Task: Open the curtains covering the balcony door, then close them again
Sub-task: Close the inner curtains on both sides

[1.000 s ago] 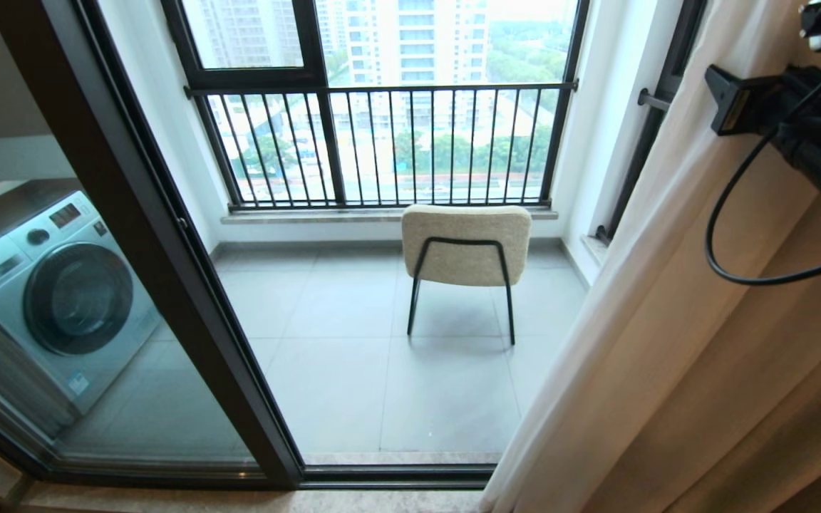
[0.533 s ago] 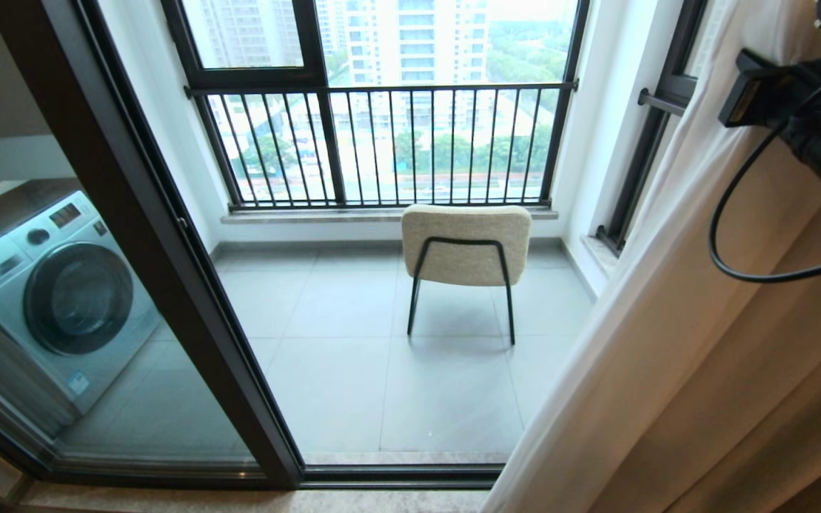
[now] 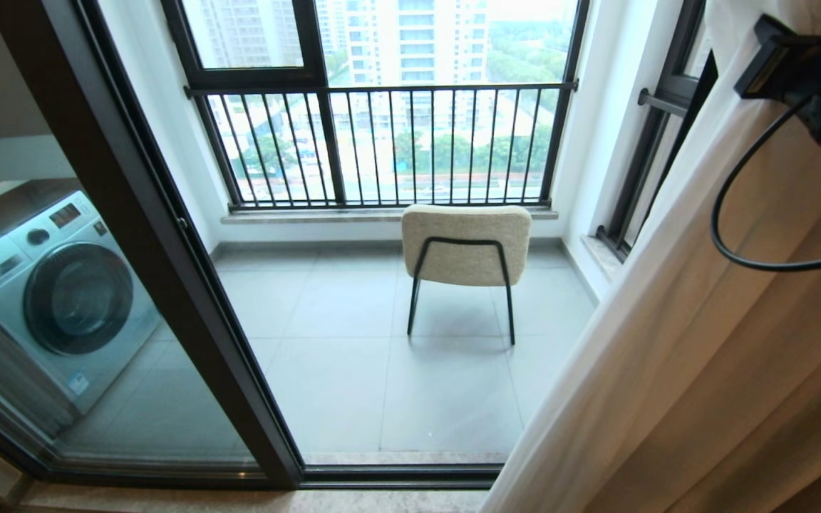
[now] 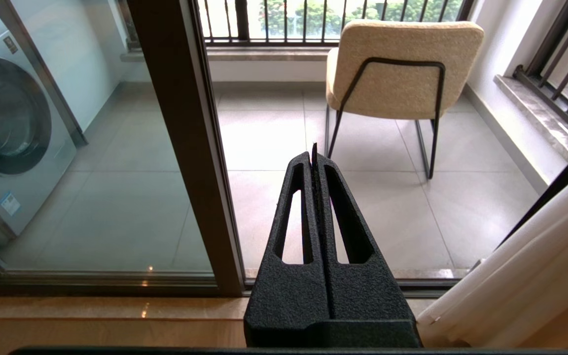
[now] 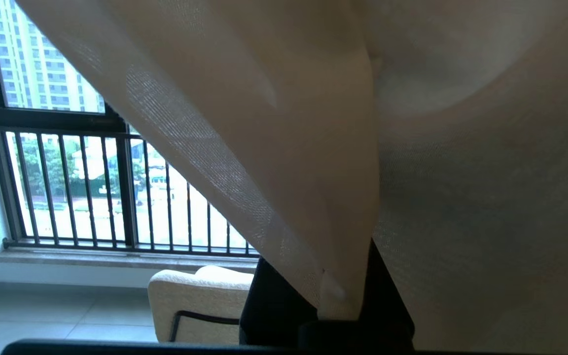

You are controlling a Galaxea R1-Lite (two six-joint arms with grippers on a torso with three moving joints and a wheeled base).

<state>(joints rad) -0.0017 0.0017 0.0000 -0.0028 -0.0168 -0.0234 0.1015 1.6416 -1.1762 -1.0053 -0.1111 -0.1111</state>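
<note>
The sheer white curtains (image 3: 656, 299) hang bunched at the right side of the doorway, their edge drawn up and to the right. My right arm (image 3: 820, 85) reaches in at the upper right, against the fabric. In the right wrist view my right gripper (image 5: 336, 301) is shut on a fold of the curtains (image 5: 313, 123), which drape over the black fingers (image 5: 271, 305). The balcony door (image 3: 168, 271), glass in a black frame, stands to the left with the opening uncovered. My left gripper (image 4: 313, 153) is parked low before the threshold, shut and empty.
A beige chair (image 3: 466, 246) with black legs stands on the balcony tiles. A washing machine (image 3: 54, 292) shows behind the door's glass. The black-barred railing window (image 3: 382, 142) closes the far side. Thicker beige drapes (image 3: 802, 399) hang at the far right.
My right gripper has shut on the curtain and moved right and up with it. The curtain's edge has followed, uncovering more of the side window frame.
</note>
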